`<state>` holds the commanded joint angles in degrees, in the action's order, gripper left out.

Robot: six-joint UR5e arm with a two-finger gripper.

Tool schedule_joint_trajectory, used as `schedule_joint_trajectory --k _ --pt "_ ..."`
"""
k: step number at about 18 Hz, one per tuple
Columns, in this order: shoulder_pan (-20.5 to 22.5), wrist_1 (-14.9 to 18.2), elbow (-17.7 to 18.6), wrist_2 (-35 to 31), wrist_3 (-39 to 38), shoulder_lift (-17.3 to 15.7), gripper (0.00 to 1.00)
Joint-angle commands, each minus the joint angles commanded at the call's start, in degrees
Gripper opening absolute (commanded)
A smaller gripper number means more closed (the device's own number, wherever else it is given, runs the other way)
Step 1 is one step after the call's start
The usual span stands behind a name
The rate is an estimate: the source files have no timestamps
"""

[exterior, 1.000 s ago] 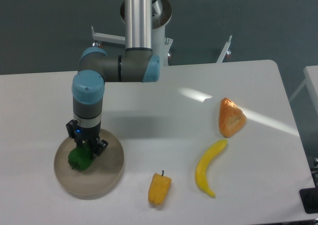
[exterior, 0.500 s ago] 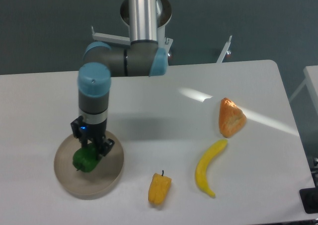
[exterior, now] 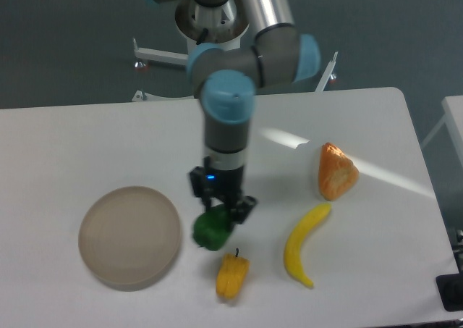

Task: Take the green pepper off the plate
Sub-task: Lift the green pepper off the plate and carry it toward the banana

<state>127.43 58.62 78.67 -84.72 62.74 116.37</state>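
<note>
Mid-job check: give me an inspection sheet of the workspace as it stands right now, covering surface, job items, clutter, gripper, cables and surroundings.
Surface: white table, a bright light patch near the right side.
Green pepper: held in the gripper, off the plate, to its right and just above the yellow-orange pepper in the picture.
Plate: at front left, nothing on it.
Clutter: yellow-orange pepper at front centre; banana to its right; orange wedge-shaped item further right.
Gripper: shut on the green pepper, pointing down.
Cables: a black one at the arm's base.
Surroundings: dark floor behind the table, white frame legs by the arm's base; another table edge at far right.
</note>
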Motion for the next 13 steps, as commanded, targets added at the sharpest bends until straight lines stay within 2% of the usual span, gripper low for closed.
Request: schedule_joint_trajectory --k 4,13 --pt "3.5 0.2 -1.0 -0.1 5.5 0.6 0.32" --pt "4.5 0.2 -2.4 -0.1 6.6 1.1 0.32"
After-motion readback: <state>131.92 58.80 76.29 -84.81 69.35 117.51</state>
